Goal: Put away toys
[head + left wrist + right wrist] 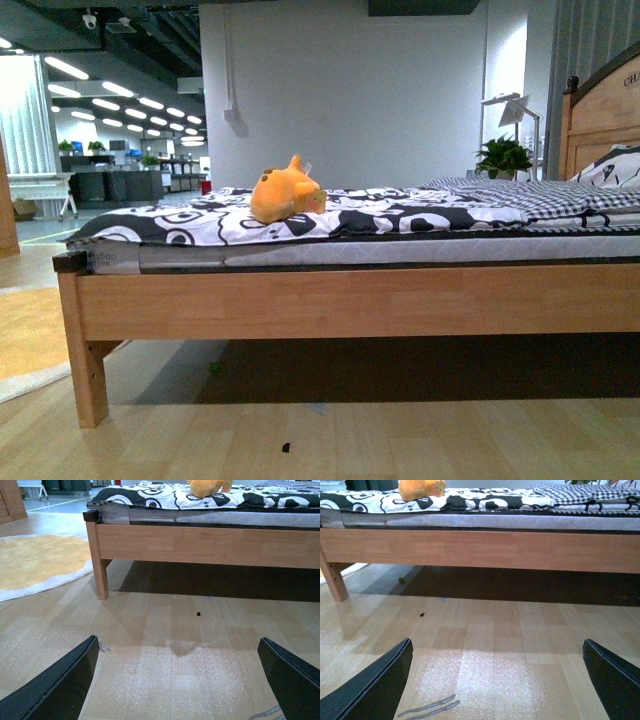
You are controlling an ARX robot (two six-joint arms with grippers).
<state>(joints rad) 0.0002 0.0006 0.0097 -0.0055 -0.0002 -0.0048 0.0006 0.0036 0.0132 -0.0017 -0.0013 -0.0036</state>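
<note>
1. The plush toy (287, 193) is soft, fuzzy cloth in orange-yellow, and matt.
2. The bed frame (350, 300) is smooth light wood with a faint satin sheen. The headboard (600, 110) looks like the same wood.
3. The bedspread (420, 212) is matt printed cloth, and so is the checked cover (540, 198).
4. The floor (165, 630) is pale wood-look planks, smooth and glossy enough to carry light patches.
5. The rug (35, 560) is matt and nappy.
6. The left end effector (177, 638) and right end effector (497, 640) have matt black fingers (60, 685) whose material is unclear.
</note>
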